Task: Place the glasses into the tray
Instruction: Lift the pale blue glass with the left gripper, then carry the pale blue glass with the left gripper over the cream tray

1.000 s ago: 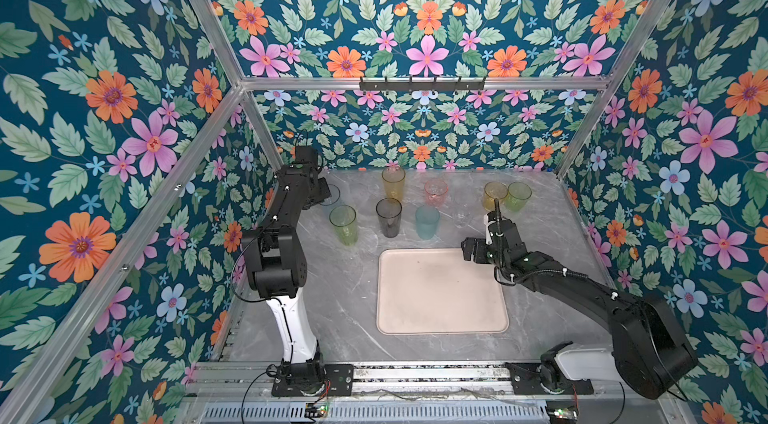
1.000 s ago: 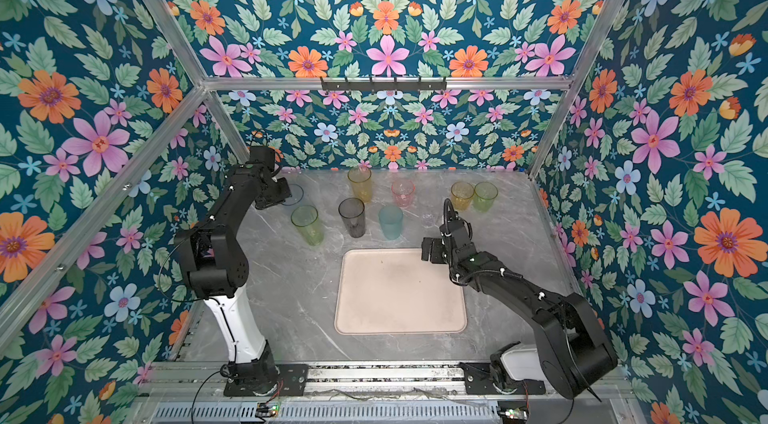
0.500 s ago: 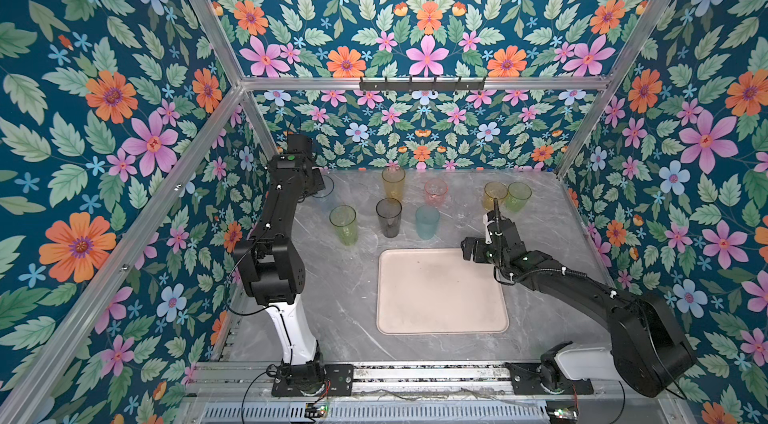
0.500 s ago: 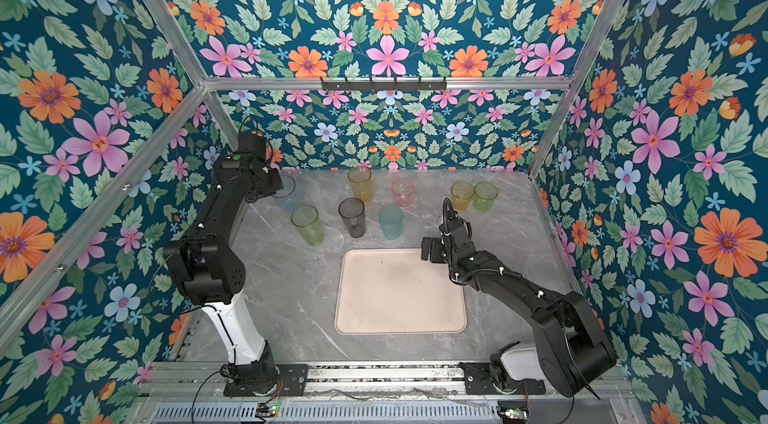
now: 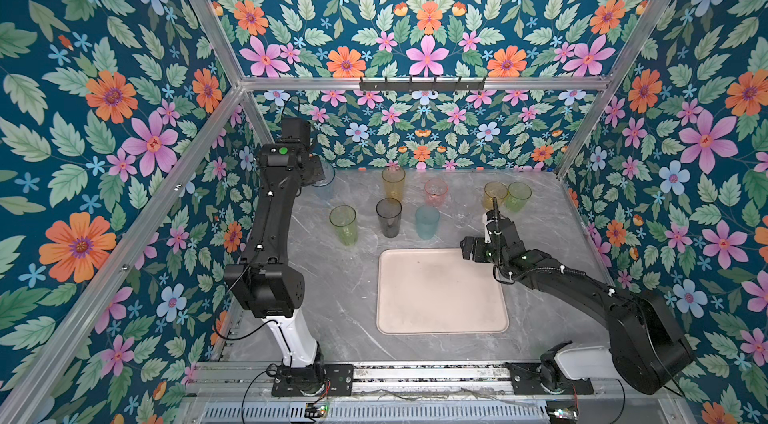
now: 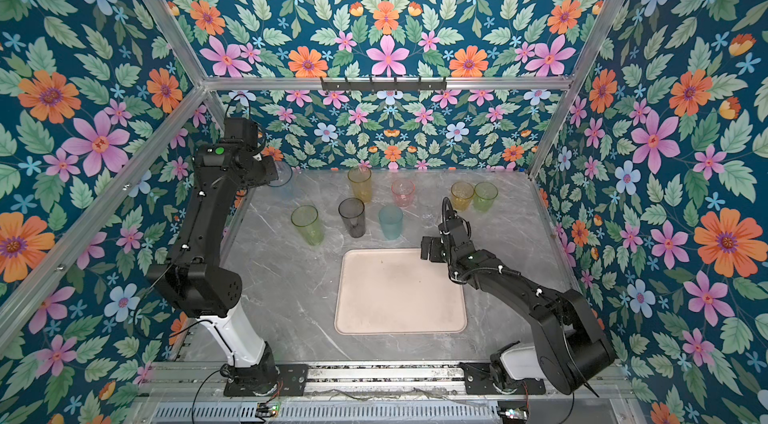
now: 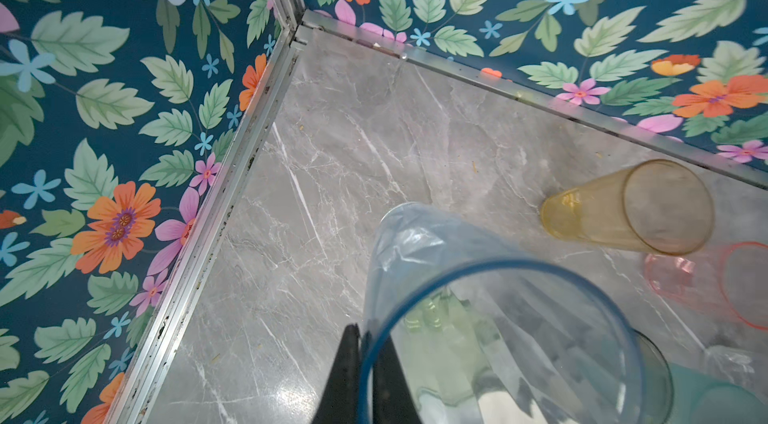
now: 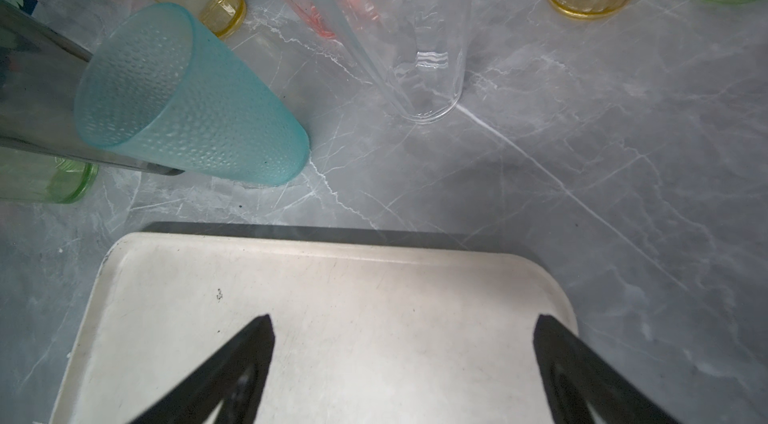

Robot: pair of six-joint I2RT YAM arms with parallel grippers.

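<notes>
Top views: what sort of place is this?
Probably a lab test cell: flowered wall panels in an aluminium frame box in a marble-look table, and a left arm and right arm stand on a rail.

No writing, brand, number or sign can be read in any view. The tray [image 8: 374, 297] carries one tiny dark mark [image 8: 219, 295] on its floor in the right wrist view, too small to tell as a character. In a top view a small white mark [image 5: 273, 150] sits just beside the green dot [image 5: 283, 150] on the left arm [image 5: 270, 226], also too small to read.
</notes>
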